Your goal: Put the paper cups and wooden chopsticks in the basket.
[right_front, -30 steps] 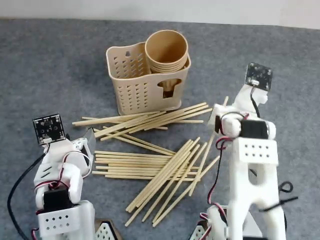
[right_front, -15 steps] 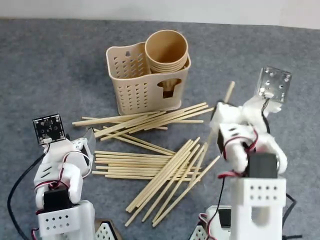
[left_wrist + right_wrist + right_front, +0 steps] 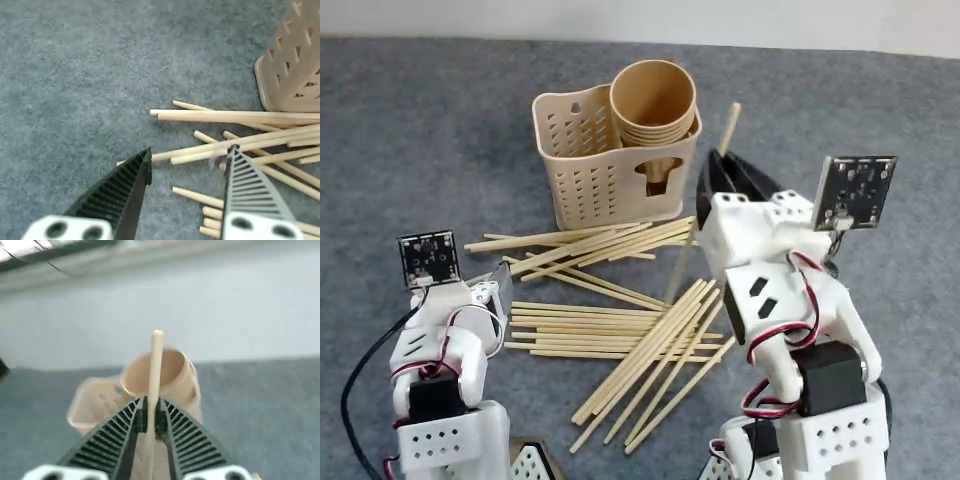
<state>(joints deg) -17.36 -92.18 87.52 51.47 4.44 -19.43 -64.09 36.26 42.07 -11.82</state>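
Right jaws are clenched on a single wooden chopstick (image 3: 152, 390): pale, round, plain wood, pinched between the black ribbed pads partway along its length. In the right wrist view its blunt tip stands up past the jaws, with the paper cups (image 3: 653, 95) right behind it. The high view gives the whole stick: it leans just beside the basket (image 3: 582, 175), upper end up by the cups, lower end down among the loose chopsticks (image 3: 620, 320). I can't tell whether that lower end touches them.

Left jaws are released, holding nothing. The left wrist view has them low over the grey bench (image 3: 420, 120), with the ends of several loose sticks lying between and beyond the tips and a corner of the basket further off.

The basket is beige perforated plastic, standing upright. The cups are tan, nested in one stack, seated in its compartment on the right arm's side with their rims above the wall. The loose chopsticks are fanned out on the bench in front of the basket, some crossing.

The right arm (image 3: 780, 290) is reared up just beside the basket, wrist pitched toward the cups. The left arm (image 3: 440, 350) sits folded low, well in front of the basket's other end.
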